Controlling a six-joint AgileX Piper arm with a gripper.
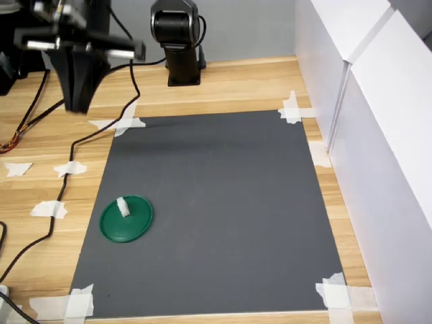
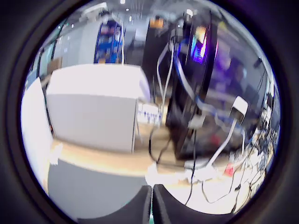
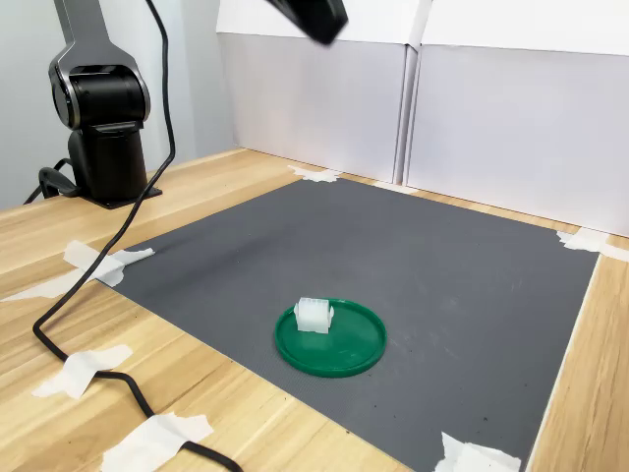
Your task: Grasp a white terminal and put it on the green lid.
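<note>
I see the white terminal [image 1: 123, 206] resting on the green lid [image 1: 126, 219], off-centre | lid lies on the grey mat [image 1: 223, 216] near the first exterior view's left edge | fingers [image 2: 152, 204] raised well clear, apparently pressed together and holding nothing, though the wrist view is blurred

My arm is glossy black with a rounded shoulder housing on a square black base [image 1: 182, 64], far on the table. A thin black cable [image 3: 118, 236] trails from it across the wood.
</note>
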